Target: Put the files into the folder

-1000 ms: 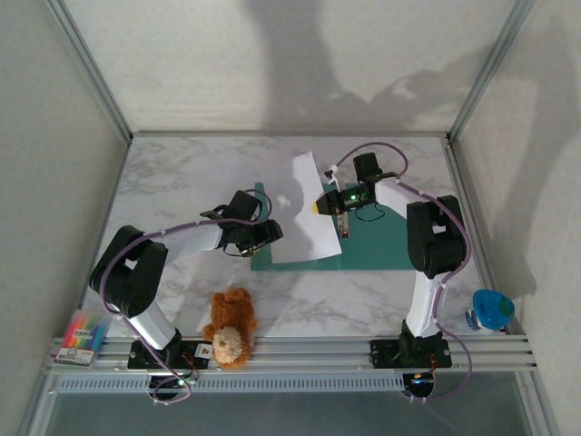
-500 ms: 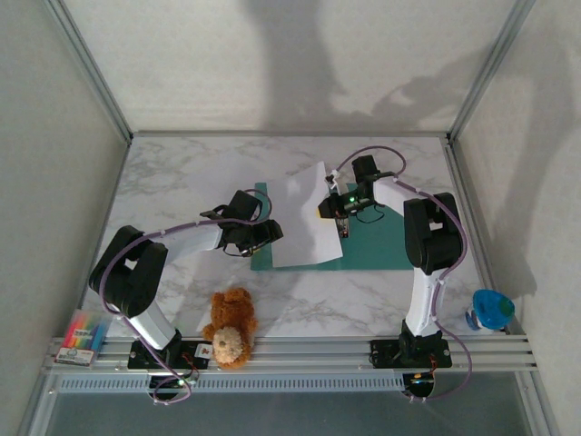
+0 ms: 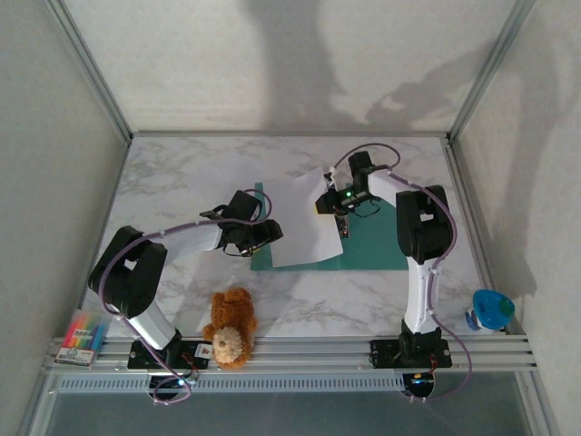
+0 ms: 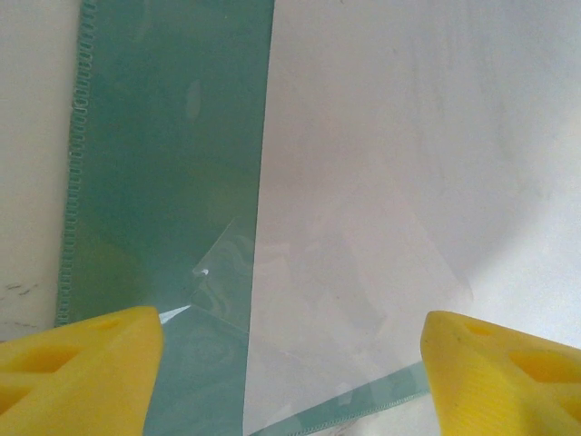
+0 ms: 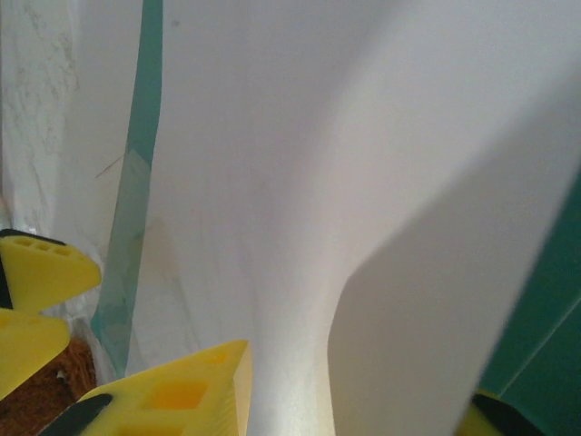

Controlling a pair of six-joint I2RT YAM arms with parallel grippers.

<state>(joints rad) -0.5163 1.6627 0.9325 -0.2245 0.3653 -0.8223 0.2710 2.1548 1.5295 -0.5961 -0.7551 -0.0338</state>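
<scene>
The teal folder [image 3: 372, 241] lies flat mid-table. A white files sheet [image 3: 304, 222] covers its left part, with the right side curling upward. My right gripper [image 3: 333, 211] is at that raised edge. In the right wrist view its fingers stand apart, so the gripper [image 5: 359, 381] is open, and the bowed sheet [image 5: 272, 136] runs between them over the teal folder [image 5: 554, 309]. My left gripper [image 3: 265, 233] hovers open above the folder's left edge. In the left wrist view, gripper [image 4: 290, 372] straddles the folder [image 4: 172, 136] and the sheet [image 4: 408, 136].
A brown teddy bear [image 3: 230, 329] sits by the near rail, left of centre. A pack of highlighters [image 3: 82, 334] lies at the near left corner. A blue-and-white cup [image 3: 488, 309] stands at the near right. Pale walls enclose the table.
The right gripper's jaws have parted from a shut grip on the sheet. The sheet's raised top edge has sunk lower toward the folder. The left arm has not moved.
</scene>
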